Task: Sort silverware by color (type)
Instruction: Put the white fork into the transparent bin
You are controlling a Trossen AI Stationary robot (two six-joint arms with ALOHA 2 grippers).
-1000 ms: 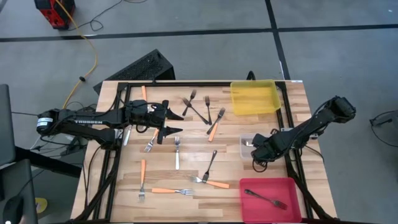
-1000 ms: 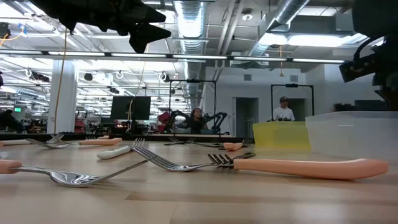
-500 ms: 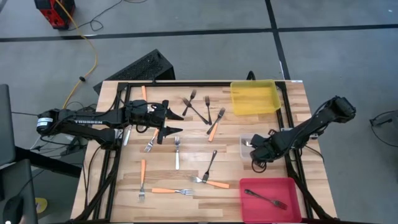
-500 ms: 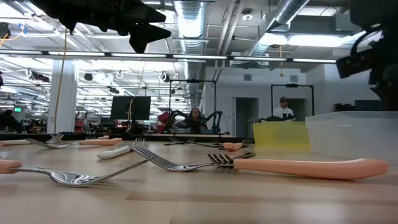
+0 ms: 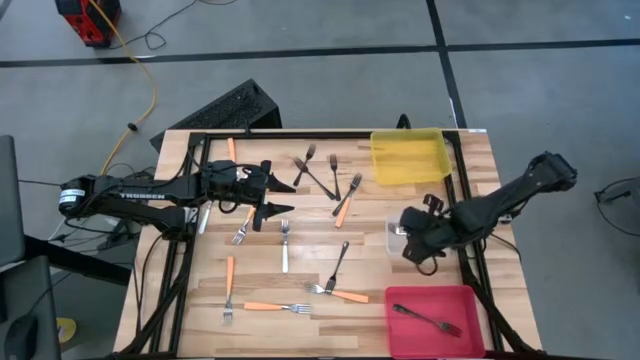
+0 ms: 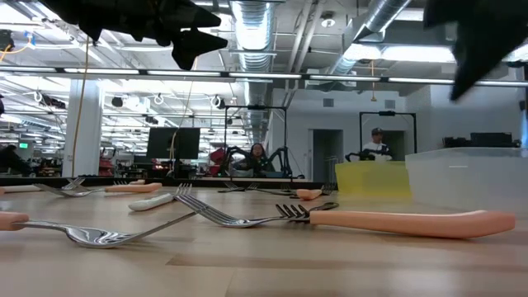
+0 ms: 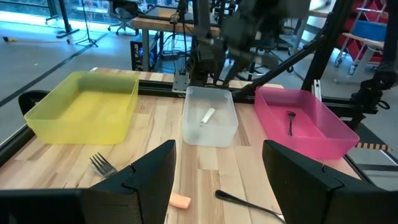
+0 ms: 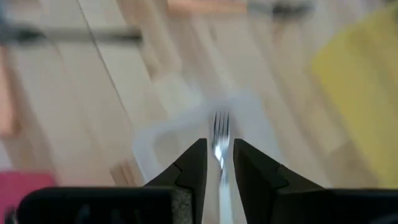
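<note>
Jaws of the right gripper [image 8: 217, 163] are narrowed above a silver-white fork [image 8: 220, 142] lying in the clear bin [image 5: 396, 236]. Beyond, the left gripper [image 5: 283, 197] is seen parted wide and unladen over scattered forks [image 5: 285, 246].

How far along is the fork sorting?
Barely started. One dark fork lies in the red bin and one pale piece in the clear bin; the yellow bin is empty. The right gripper holds nothing over the clear bin. About a dozen forks remain on the table; the left gripper hovers open.
</note>
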